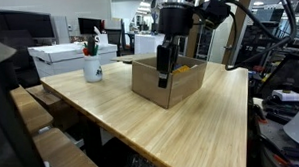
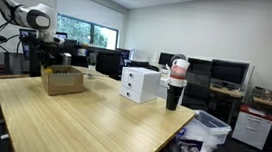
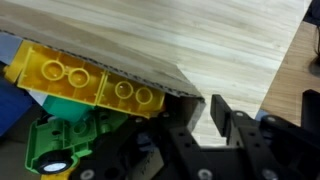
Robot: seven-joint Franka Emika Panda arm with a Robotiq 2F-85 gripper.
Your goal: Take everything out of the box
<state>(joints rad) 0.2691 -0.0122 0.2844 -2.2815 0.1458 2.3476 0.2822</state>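
Note:
The brown cardboard box (image 1: 180, 84) (image 2: 63, 80) stands on the wooden table (image 1: 211, 126). In the wrist view its rim (image 3: 130, 72) runs diagonally. Inside lie a yellow studded block (image 3: 85, 80), a green piece (image 3: 60, 140) and a bit of blue (image 3: 10, 100). My gripper (image 3: 195, 125) (image 1: 162, 78) reaches down at the box's near corner. One finger (image 3: 218, 118) hangs outside over the table and the other side is inside the box. A narrow gap with table showing through separates the jaws. No toy sits between them.
A white cup with pens (image 1: 93, 63) and white boxes (image 1: 74, 56) (image 2: 140, 83) stand further along the table. A dark cup stack (image 2: 175, 87) sits near the table edge. Chairs, monitors and desks surround the table.

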